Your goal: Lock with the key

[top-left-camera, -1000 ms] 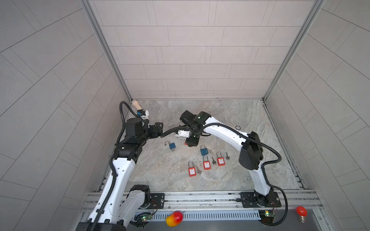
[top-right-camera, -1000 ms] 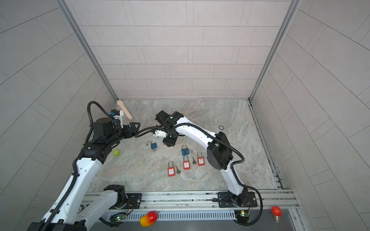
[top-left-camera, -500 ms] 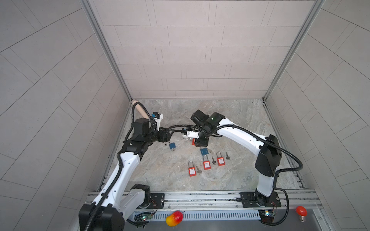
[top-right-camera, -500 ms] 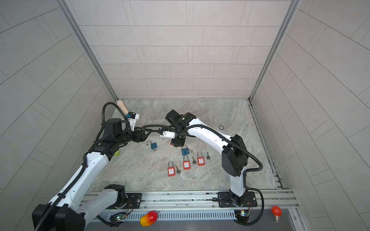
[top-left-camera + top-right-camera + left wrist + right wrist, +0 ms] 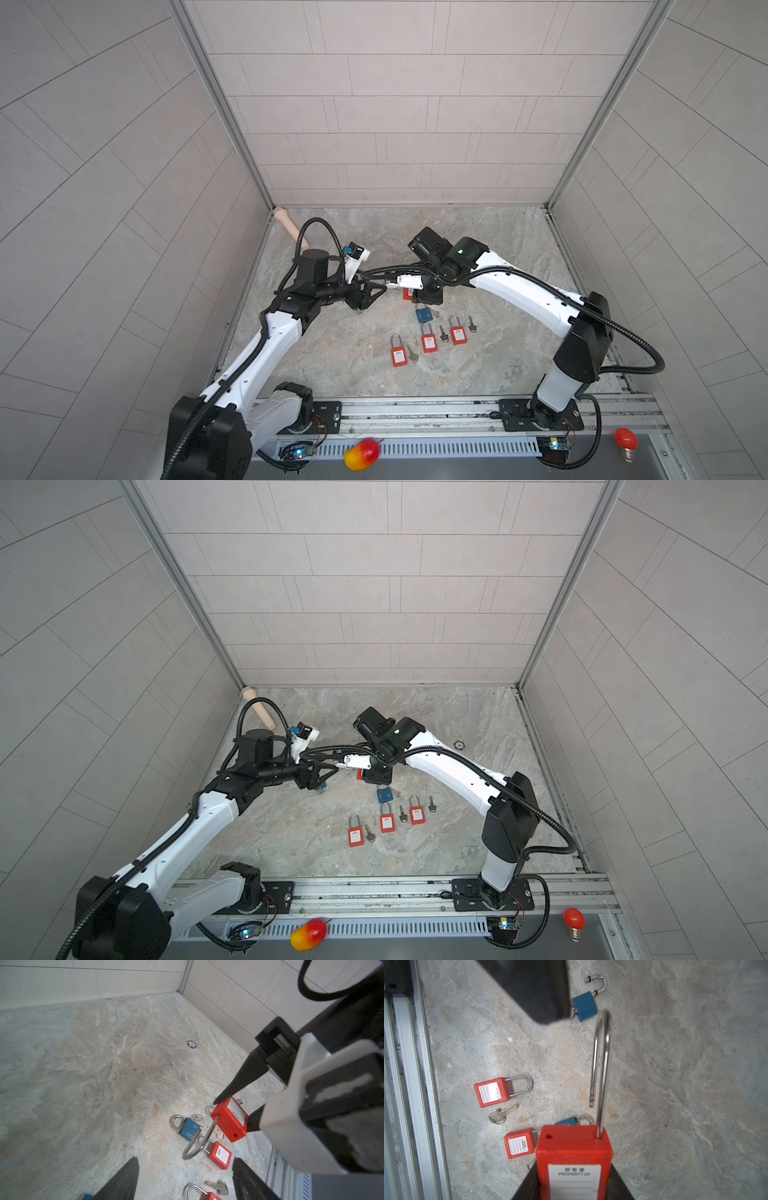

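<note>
Presently a red plastic padlock with a long steel shackle is held clear of the marbled stone desk by the right fingers, which are closed on the opposite flat faces of its body. In both top views it is found near the middle of the desk, just beyond a small blue padlock and a row of small red padlocks.

The left fingers are spread wide and nothing is held in them. The bow of the shackle is seen just ahead of their tips, in line with the gap between them; no contact can be made out.

The padlock's long axis is laid across the desk from one arm toward the other, with the body at the right fingers and the bow pointed at the left ones. One leg is seated in the body; the free leg stands clear of its empty hole and is swung to one side of it.

The left arm is judged the nearer to the bow, so the shackle would have to be gripped there, turned over the hole and pressed along that axis. A small metal piece at the body's far end may be the key, though this cannot be settled.
</note>
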